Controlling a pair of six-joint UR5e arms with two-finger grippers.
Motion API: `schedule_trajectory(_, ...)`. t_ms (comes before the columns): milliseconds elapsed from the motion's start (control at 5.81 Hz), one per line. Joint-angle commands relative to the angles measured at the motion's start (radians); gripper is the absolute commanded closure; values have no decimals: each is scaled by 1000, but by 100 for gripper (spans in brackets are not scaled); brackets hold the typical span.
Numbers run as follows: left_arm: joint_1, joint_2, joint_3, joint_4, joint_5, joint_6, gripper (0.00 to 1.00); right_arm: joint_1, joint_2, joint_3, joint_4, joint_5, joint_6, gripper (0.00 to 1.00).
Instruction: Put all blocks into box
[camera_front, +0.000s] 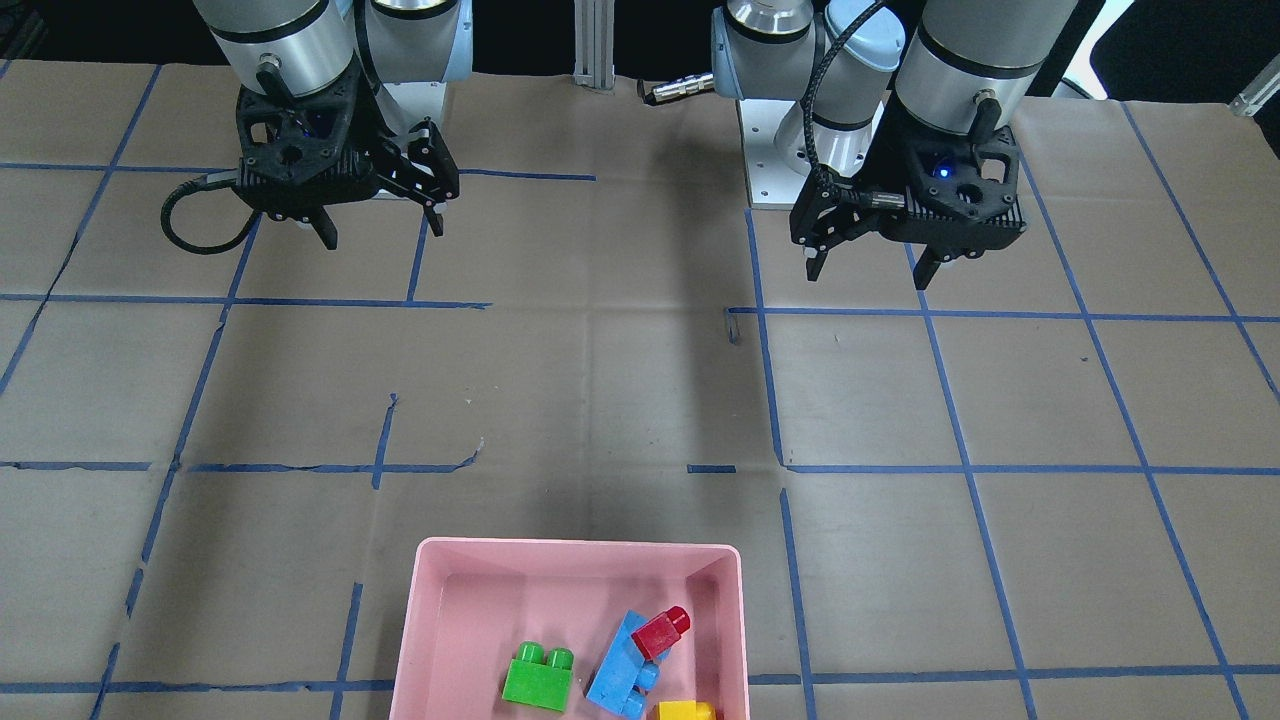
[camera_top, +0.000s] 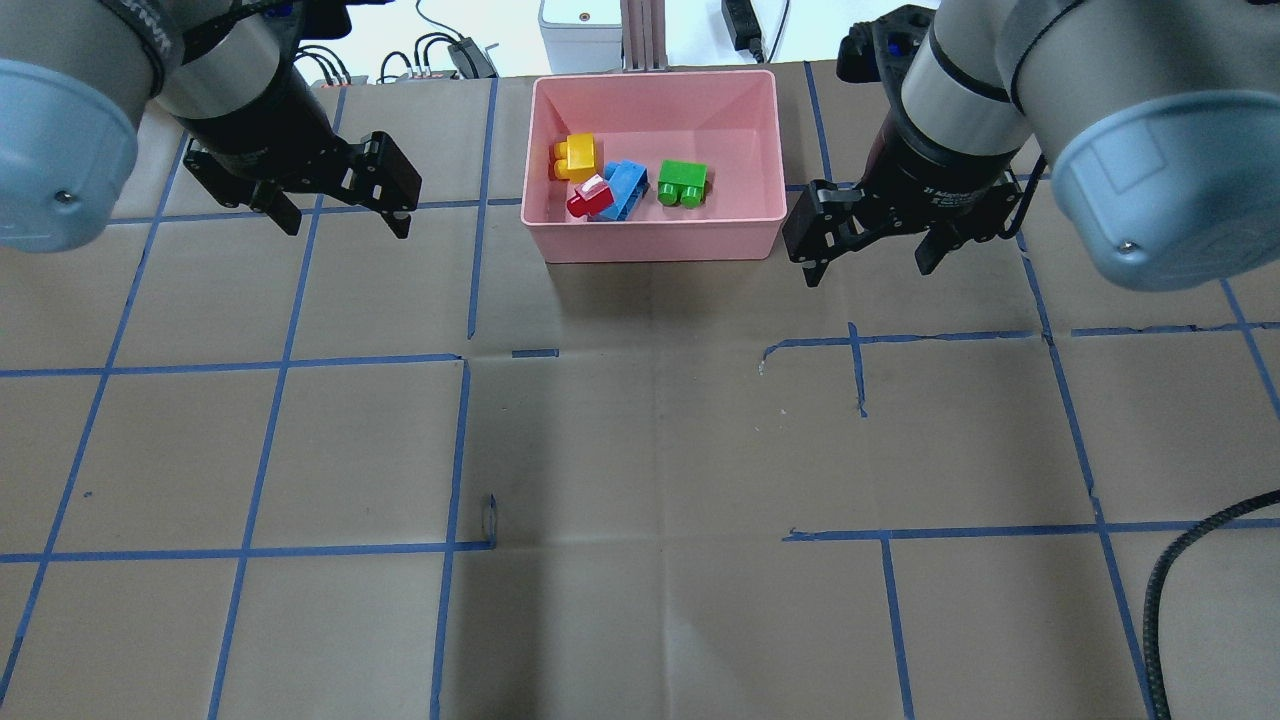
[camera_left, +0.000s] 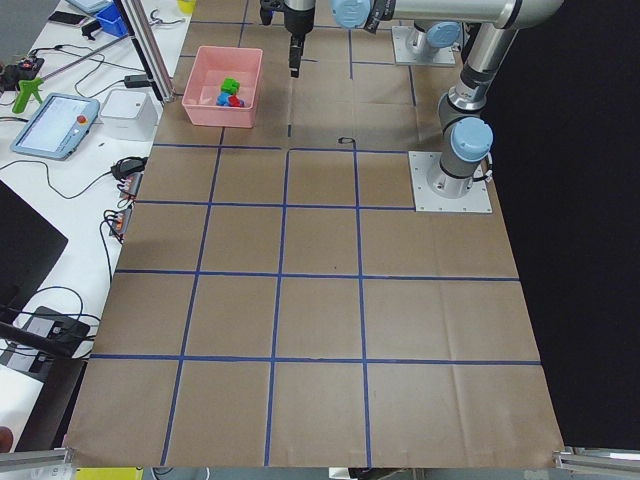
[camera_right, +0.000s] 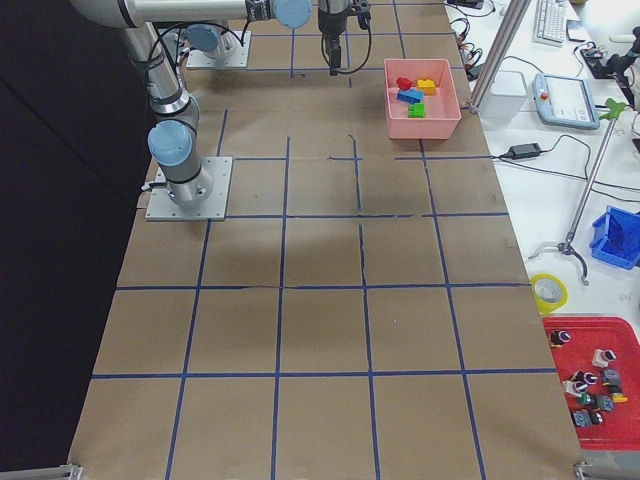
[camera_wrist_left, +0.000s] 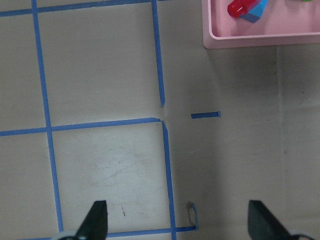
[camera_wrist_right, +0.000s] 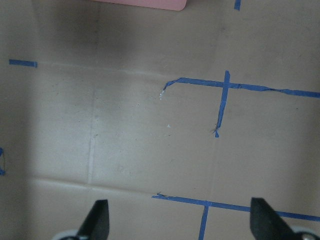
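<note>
The pink box stands at the table's far middle; it also shows in the front view. All four blocks lie inside it: the yellow block, the red block resting on the light-blue block, and the green block. My left gripper hangs open and empty above the table, left of the box. My right gripper hangs open and empty just right of the box's near corner. The left wrist view shows the box's corner with the red block.
Brown paper with a blue tape grid covers the table. The arms' base plates stand at the robot's edge. A tablet and cables lie beyond one table end, a red tray beyond the same one.
</note>
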Motion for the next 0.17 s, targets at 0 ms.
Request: schedule_trajectory(0, -2, -1, 0, 0, -2, 0, 1, 0, 1, 11, -1, -7, -2, 0)
